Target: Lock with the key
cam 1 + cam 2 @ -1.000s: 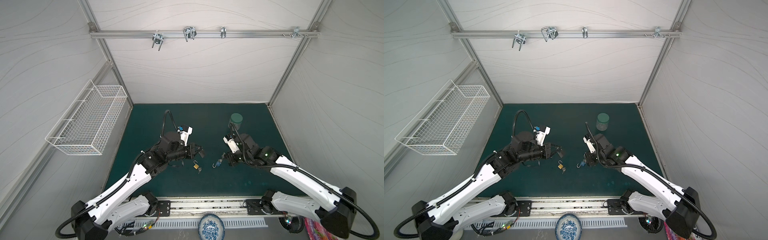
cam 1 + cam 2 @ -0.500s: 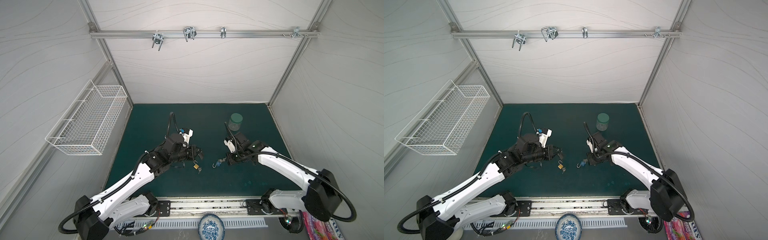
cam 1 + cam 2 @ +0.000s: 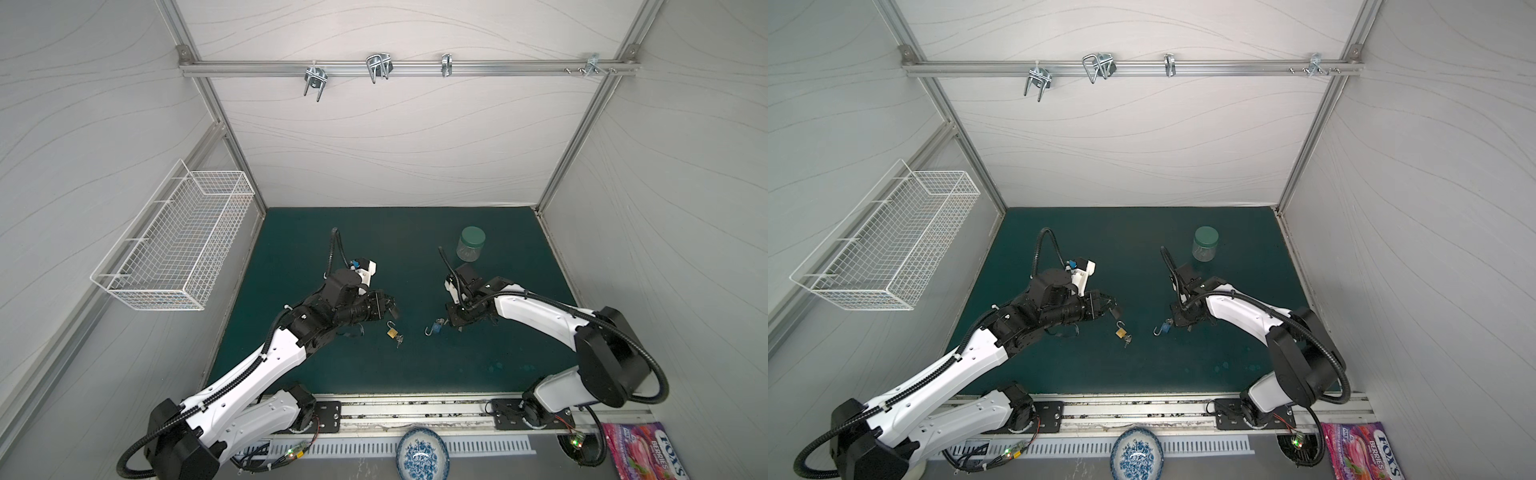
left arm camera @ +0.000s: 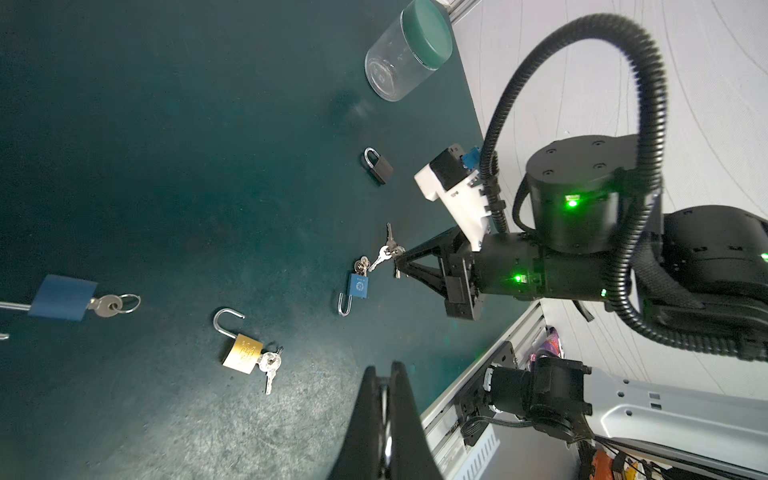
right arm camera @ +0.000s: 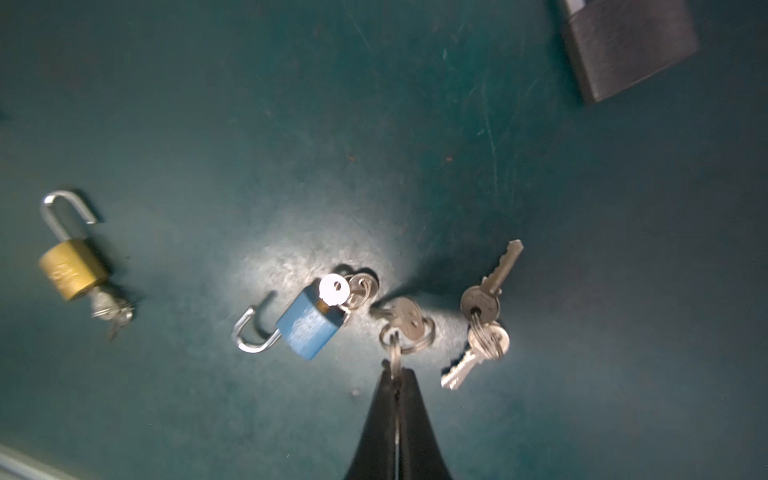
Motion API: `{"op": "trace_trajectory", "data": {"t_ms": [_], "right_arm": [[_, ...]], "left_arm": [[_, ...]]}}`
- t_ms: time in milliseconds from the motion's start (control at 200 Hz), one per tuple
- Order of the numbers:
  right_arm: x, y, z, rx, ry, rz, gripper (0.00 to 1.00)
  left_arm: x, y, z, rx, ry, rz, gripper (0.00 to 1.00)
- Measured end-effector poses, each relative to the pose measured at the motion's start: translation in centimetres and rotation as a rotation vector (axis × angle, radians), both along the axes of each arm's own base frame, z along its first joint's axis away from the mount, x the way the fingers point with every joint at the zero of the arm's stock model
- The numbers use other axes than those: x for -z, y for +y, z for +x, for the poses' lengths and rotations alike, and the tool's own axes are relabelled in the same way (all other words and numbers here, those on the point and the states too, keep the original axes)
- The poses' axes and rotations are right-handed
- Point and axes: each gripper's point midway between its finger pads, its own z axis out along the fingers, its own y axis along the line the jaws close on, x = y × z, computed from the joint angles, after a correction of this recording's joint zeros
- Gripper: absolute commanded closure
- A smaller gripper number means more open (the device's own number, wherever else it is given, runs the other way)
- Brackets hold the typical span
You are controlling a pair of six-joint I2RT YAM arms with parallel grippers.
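The small blue padlock [image 5: 309,328] lies flat on the green mat [image 3: 374,249], its shackle swung open and a key [image 5: 332,291] sitting in its keyhole. Just beside its key end, the right gripper [image 5: 395,374] has its fingers pinched together on a key ring [image 5: 409,336] that carries another key lying on the mat. A loose bunch of keys [image 5: 484,316] lies just past that ring, and a black padlock [image 5: 627,45] sits farther off on the same side. Near the small blue padlock on its other side rests a brass padlock [image 5: 72,268], also open, with keys in it. Beyond that, the left gripper [image 4: 388,374] is over the mat, fingers closed with nothing seen between them. A green-lidded jar [image 3: 471,245] stands well apart from the small blue padlock, toward the back of the mat.
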Motion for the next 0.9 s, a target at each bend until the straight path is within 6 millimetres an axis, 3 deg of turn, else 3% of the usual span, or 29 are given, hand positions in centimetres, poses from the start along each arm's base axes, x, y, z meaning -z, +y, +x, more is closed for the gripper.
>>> {"op": "trace_trajectory", "data": {"t_ms": [350,540,900], "right_arm": [[1.0,1.8,0.1,-0.025,0.026,0.059,1.0],[2.1,3.3,-0.9,-0.066,0.082,0.09,1.0],[2.0,6.1,-2.7,-0.136,0.127,0.17,1.0]], "left_arm": [[-0.2,0.2,0.0,-0.001,0.003,-0.008,1.0],[-0.2,0.3,0.0,-0.004,0.003,-0.009,1.0],[-0.8,1.1,0.0,-0.022,-0.013,-0.021,1.0]]}}
